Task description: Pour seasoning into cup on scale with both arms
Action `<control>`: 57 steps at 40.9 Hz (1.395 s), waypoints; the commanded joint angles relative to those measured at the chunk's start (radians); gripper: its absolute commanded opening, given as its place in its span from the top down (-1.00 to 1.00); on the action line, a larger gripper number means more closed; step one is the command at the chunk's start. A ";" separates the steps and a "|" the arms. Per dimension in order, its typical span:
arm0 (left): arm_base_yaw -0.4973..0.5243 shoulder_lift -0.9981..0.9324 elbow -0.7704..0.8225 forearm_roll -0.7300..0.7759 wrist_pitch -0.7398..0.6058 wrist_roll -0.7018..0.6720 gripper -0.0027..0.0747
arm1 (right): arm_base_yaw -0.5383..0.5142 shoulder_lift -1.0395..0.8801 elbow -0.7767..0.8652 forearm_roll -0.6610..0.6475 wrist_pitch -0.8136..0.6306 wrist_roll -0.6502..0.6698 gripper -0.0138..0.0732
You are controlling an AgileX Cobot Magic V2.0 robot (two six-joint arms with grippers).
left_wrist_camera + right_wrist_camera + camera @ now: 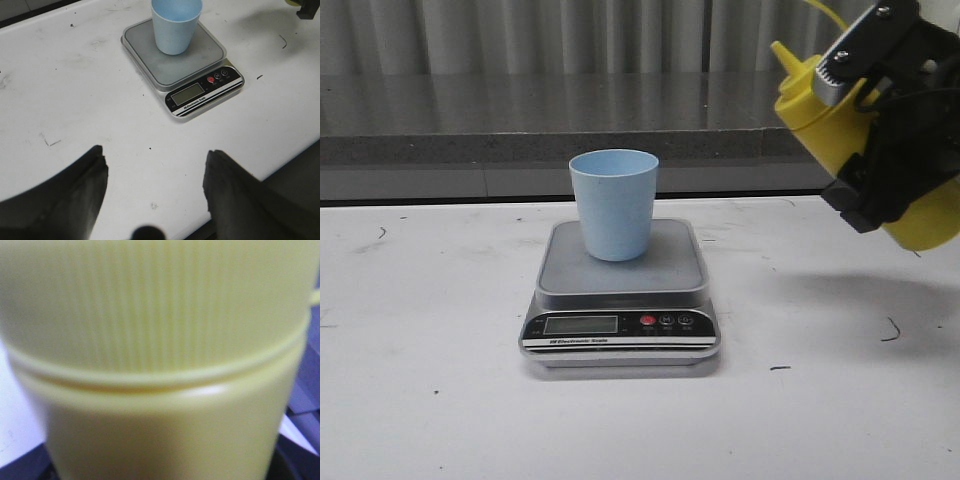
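1. White and a bit scuffed, the table (420, 400) has a grey wall behind it.
2. The grey scale (620, 320) sits in the middle of the table.
3. The pale-blue cup (614, 203) stands upright on the scale's steel top.
4. The right claw (880, 130) grips the yellow seasoning bottle (820, 120) up in the air, right of the cup, tilted with its nozzle toward the cup.
5. The left claw (155, 185) hangs over the table near the scale, fingers (85, 190) spread wide, holding nothing.
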 commanded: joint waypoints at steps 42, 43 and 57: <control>-0.006 -0.001 -0.023 -0.013 -0.070 -0.001 -0.15 | 0.118 -0.005 -0.400 0.082 0.308 -0.340 0.00; -0.006 -0.001 -0.023 -0.013 -0.070 -0.001 -0.15 | 0.118 -0.005 -0.400 0.080 0.309 -0.340 0.00; -0.006 -0.001 -0.023 -0.013 -0.070 -0.001 -0.15 | 0.132 0.010 -0.401 -0.600 0.304 0.133 0.00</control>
